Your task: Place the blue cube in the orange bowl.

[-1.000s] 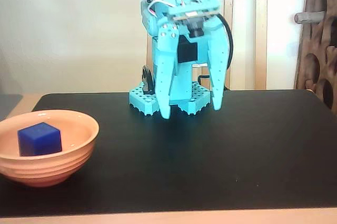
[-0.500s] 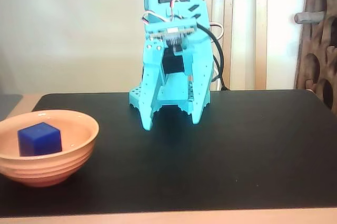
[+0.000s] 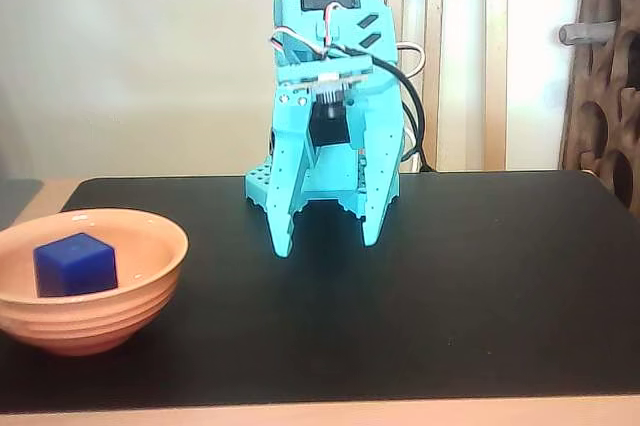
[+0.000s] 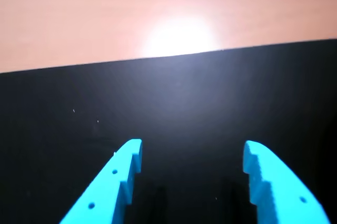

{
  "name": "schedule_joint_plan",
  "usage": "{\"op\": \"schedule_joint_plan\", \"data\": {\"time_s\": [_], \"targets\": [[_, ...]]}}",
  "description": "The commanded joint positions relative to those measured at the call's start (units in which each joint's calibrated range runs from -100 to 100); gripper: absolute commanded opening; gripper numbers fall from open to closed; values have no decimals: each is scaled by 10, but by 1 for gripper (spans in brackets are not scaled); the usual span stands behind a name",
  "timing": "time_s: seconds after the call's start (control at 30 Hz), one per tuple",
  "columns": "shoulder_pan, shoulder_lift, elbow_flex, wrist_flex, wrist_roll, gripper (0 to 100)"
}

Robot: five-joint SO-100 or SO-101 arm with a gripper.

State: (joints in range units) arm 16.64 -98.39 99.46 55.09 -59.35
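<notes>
The blue cube [image 3: 75, 264] lies inside the orange bowl [image 3: 140, 286] at the left front of the black mat in the fixed view. My turquoise gripper [image 3: 326, 240] stands at the middle of the mat, to the right of the bowl and apart from it, its fingers pointing down with tips just above the mat. It is open and empty. In the wrist view the gripper [image 4: 192, 153] shows two spread fingers over bare black mat. Cube and bowl are out of the wrist view.
The black mat [image 3: 480, 286] covers most of a light wooden table [image 4: 79, 19], whose edge shows beyond the mat. A wall, curtains and a brown perforated panel [image 3: 605, 66] stand behind the arm.
</notes>
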Motion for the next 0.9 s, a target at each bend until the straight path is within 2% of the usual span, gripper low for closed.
{"op": "schedule_joint_plan", "data": {"time_s": [0.0,0.4,0.67,0.87], "targets": [[10,-14,5,60,-3,21],[6,-15,5,190,-3,21],[8,-15,5,198,-2,21],[8,-15,5,197,-2,9]]}}
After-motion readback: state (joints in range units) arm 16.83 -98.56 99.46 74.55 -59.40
